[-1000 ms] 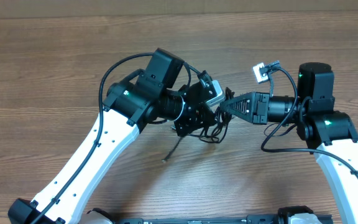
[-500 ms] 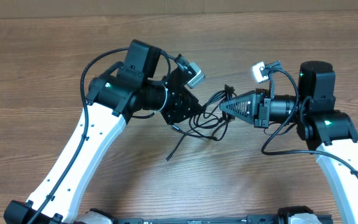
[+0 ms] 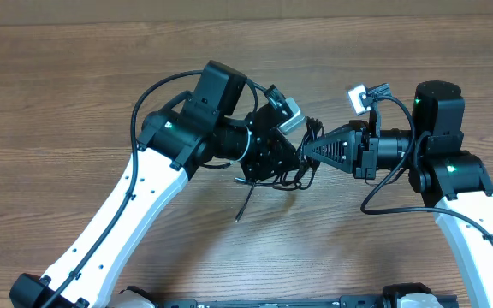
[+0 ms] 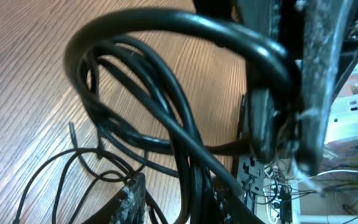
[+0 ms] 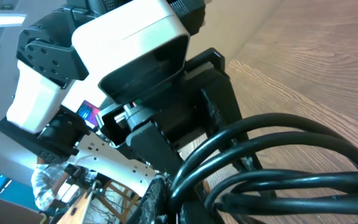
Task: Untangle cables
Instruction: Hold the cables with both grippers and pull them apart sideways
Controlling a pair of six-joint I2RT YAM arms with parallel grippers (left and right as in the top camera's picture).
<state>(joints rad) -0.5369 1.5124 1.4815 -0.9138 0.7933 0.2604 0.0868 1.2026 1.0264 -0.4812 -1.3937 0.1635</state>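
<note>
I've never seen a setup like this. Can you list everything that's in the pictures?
cables: one tangled bundle, black, strand count unclear, mid-table between the grippers
table: one, brown wood, under everything
left arm: one, white and black, from lower left
right arm: one, white and black, from lower right
left gripper: one, black, part open at the cables
right gripper: one, black, closed on the cables

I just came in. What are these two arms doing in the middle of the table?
Two robot arms are working on a small tangle of black cables. The left gripper and the right gripper meet close together above the wooden table, and the right appears to grip part of the bundle while the left is part open at it. It is not yet untangled; one loose strand trails down onto the table.
</note>
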